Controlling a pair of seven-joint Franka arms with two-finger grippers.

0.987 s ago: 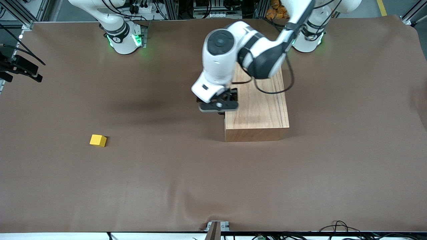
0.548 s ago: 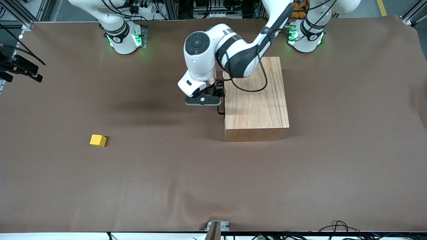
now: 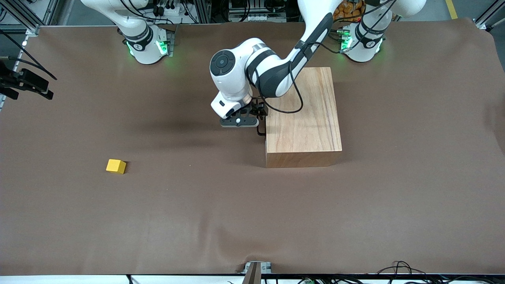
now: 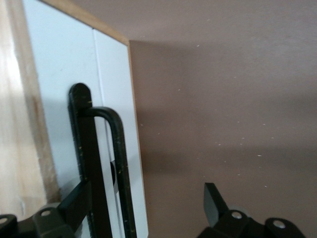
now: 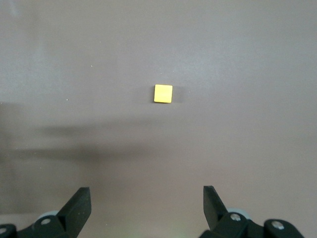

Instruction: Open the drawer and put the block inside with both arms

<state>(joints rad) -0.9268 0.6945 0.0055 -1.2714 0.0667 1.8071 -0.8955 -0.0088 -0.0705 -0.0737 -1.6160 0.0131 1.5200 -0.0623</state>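
the left end effector [image 3: 252, 118] has swung off the top of the wooden box [image 3: 303, 114] over the last second and now sits low at the box's side that faces the right arm's end of the worktop [image 3: 197, 205], right at the drawer [image 4: 111, 99]. in the left wrist view its fingers [image 4: 214, 201] are spread wide, with the thin black handle [image 4: 119, 163] standing between them; one finger lies against the drawer's white front, the other hangs over bare worktop. nothing is gripped yet, and the drawer looks fully closed, its front flush with the box.

this shift suggests the approach is nearly over: the handle is bracketed, so closing on it and pulling away from the box looks like the next step.

the right end effector [image 5: 146, 210] waits high up, at the left edge of the front view, fingers wide apart and empty. the block [image 3: 116, 166] lies directly below it on the worktop, untouched, and well apart from the left end effector, toward the right arm's end.
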